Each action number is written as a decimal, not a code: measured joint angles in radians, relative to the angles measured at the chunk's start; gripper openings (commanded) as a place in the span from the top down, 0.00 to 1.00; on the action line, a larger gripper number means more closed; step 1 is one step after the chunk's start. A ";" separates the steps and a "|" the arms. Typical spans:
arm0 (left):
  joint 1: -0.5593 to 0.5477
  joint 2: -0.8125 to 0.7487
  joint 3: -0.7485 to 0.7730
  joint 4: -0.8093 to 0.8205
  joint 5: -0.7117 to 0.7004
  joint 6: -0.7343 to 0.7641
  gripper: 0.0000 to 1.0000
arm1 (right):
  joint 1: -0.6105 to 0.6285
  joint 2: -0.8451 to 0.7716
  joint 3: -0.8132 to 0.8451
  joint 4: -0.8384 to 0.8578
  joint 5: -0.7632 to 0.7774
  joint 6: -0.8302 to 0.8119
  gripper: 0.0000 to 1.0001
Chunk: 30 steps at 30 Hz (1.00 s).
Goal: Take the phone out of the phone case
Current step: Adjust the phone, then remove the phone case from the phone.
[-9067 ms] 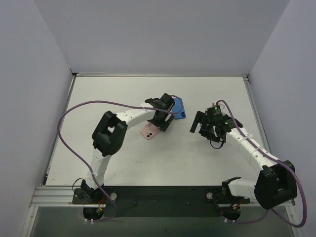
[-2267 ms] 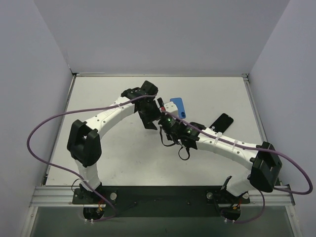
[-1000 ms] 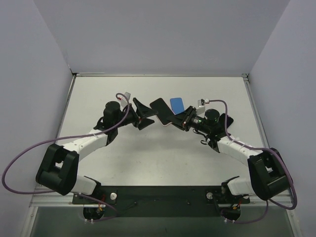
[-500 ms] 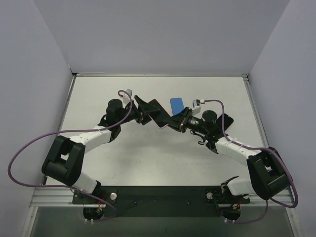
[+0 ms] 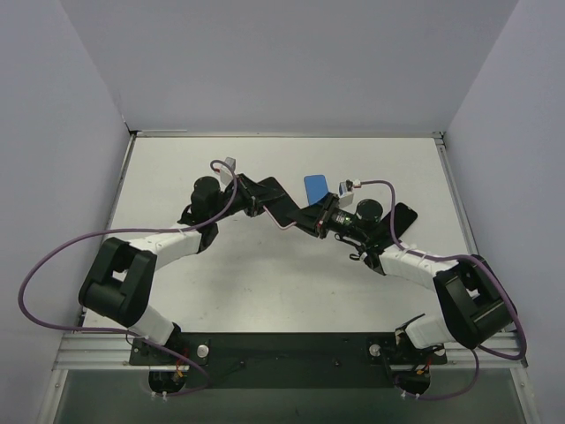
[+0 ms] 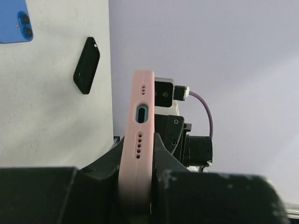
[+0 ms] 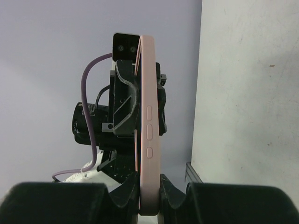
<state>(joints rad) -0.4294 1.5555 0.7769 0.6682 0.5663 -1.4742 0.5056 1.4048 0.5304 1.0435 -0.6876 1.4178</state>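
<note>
The pink phone case (image 5: 281, 222) hangs in the air over the middle of the table, with the phone's dark face (image 5: 283, 205) showing in it from above. My left gripper (image 5: 257, 200) is shut on the case end that has the charging port (image 6: 141, 113), its jaws pressed against both flat sides (image 6: 138, 150). From the other side my right gripper (image 5: 315, 219) is shut on the opposite end. In the right wrist view the case (image 7: 148, 102) stands edge-on between the jaws (image 7: 148, 181), side buttons toward the camera.
A blue phone (image 5: 316, 186) lies flat on the table just behind the held case, also in the left wrist view (image 6: 14, 21). A black phone-shaped item (image 5: 403, 217) lies at the right, partly under the right arm. Grey walls enclose the white table (image 5: 238, 283).
My left gripper has moved in onto the free end of the case and its jaws have closed on it. The right gripper has kept its hold and shifted slightly left.
</note>
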 measured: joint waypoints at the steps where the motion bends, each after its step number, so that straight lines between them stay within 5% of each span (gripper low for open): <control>1: 0.000 0.000 0.000 0.007 0.000 -0.007 1.00 | 0.000 0.000 0.000 0.003 0.002 0.016 1.00; 4: 0.001 0.000 0.002 0.030 -0.001 -0.013 1.00 | 0.000 0.000 0.000 0.016 0.005 0.035 0.98; 5: 0.001 0.000 0.002 0.032 -0.001 -0.013 1.00 | 0.000 0.000 0.000 0.016 0.003 0.037 0.79; 8: 0.001 0.001 0.002 0.032 0.000 -0.012 1.00 | -0.004 0.000 0.000 0.010 0.003 0.026 0.64; 20: 0.013 0.027 0.002 0.100 0.061 -0.036 1.00 | -0.105 -0.108 -0.065 -0.045 0.001 -0.015 0.76; 30: 0.013 0.050 0.002 0.152 0.077 -0.069 1.00 | -0.100 -0.084 -0.044 -0.024 -0.035 -0.003 0.73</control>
<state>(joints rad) -0.4160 1.6051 0.7788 0.8204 0.6437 -1.5429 0.4061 1.3212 0.4866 1.0199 -0.7231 1.4151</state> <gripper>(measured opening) 0.237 0.279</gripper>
